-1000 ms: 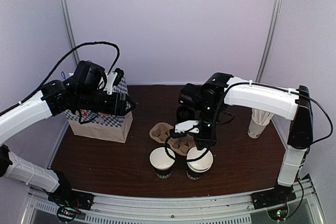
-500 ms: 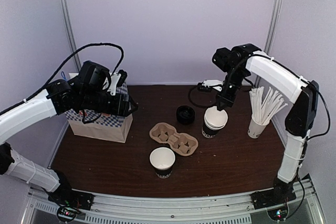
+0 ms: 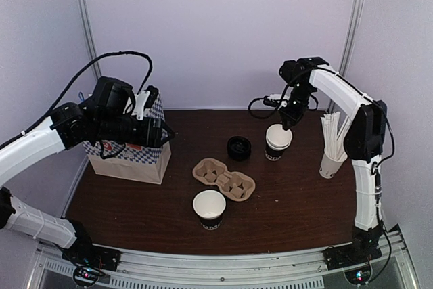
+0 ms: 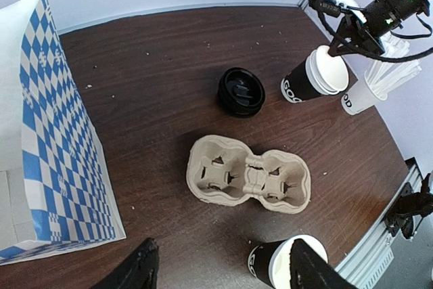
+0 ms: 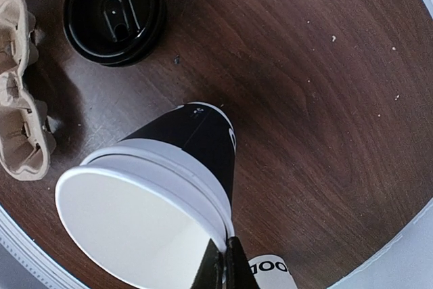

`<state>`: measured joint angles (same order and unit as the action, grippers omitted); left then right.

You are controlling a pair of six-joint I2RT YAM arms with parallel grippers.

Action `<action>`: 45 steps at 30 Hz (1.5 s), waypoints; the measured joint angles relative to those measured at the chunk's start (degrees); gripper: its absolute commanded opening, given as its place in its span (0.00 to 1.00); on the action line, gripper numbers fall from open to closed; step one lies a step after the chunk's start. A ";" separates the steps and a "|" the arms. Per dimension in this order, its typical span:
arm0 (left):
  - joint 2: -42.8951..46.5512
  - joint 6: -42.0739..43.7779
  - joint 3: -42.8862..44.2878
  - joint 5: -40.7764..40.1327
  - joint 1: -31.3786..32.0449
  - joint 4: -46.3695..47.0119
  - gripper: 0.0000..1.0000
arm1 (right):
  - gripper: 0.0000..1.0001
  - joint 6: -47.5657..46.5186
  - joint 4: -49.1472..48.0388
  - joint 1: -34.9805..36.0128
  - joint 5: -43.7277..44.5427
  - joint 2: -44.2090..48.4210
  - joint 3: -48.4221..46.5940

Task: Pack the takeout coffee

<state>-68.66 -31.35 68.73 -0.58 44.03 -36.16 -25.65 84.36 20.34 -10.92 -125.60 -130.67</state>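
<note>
Pinching the rim of the cup stack (image 3: 277,141) at the surface's (image 3: 304,197) far right with the right end effector (image 5: 220,265), clenched. Holding the left end effector (image 4: 223,270) released (by the checkered bag (image 3: 128,152)). Standing lidless near the front edge: the takeout cup (image 3: 209,209), with 1 lid (image 3: 239,147) apart, beyond the carrier (image 3: 224,179).

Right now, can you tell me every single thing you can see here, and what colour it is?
paper bag: one, brown with blue-and-white checks, far left of the table
cup carrier: one, tan cardboard, middle
single cup: one, black outside, white inside, no lid, in front of the carrier
lid: black, round, behind the carrier; maybe several stacked
stacked cups: at least two nested, black with white rims, right of the lid
straw cup: one, white, full of white straws, far right
table: one, dark brown wood
left tool: black, open and empty, up by the bag
right tool: black, shut on the rim of the stacked cups
</note>
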 measured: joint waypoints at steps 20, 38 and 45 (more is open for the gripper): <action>0.02 -0.07 -0.26 3.04 0.00 -0.11 0.67 | 0.28 3.54 -1.75 -3.87 0.28 -6.29 -4.68; -4.85 1.07 0.13 5.81 0.24 0.07 0.64 | 0.41 6.14 -5.90 -2.82 -6.10 11.69 5.60; -14.71 6.05 6.56 8.81 2.82 -1.57 0.61 | 0.40 3.69 -14.34 3.17 -10.19 24.87 26.25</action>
<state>-83.37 -25.30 75.29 8.23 46.85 -37.74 -21.96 70.02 23.51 -21.10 -100.73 -104.42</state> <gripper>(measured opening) 0.618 0.409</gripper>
